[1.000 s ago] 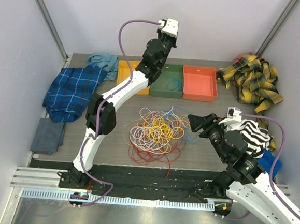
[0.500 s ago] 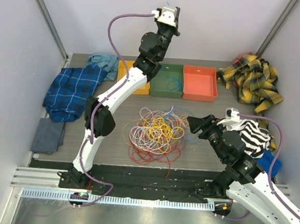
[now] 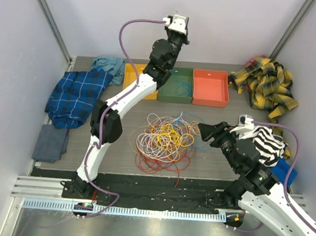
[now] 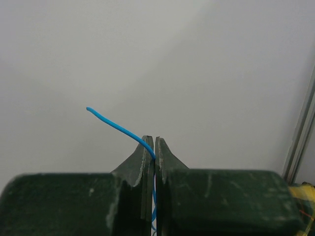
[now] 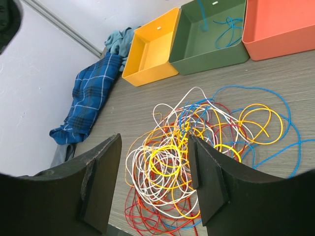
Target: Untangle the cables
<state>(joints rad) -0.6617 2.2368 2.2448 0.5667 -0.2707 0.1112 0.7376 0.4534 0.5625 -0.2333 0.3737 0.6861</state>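
The cables lie in a tangled heap of red, orange, yellow, white and blue loops at the table's middle, and the right wrist view shows the cables from close up. My left gripper is raised high over the green bin, shut on one blue cable whose free end pokes out past the tips. That blue strand hangs down into the bin. My right gripper hovers open just right of the heap, jaws wide apart and holding nothing.
A yellow bin and a red bin flank the green one at the back. A blue plaid cloth, grey cloth and teal cloth lie left. A yellow plaid cloth and a striped cloth lie right.
My left gripper went up with the blue cable, then dropped back a little. The right arm has hardly shifted.
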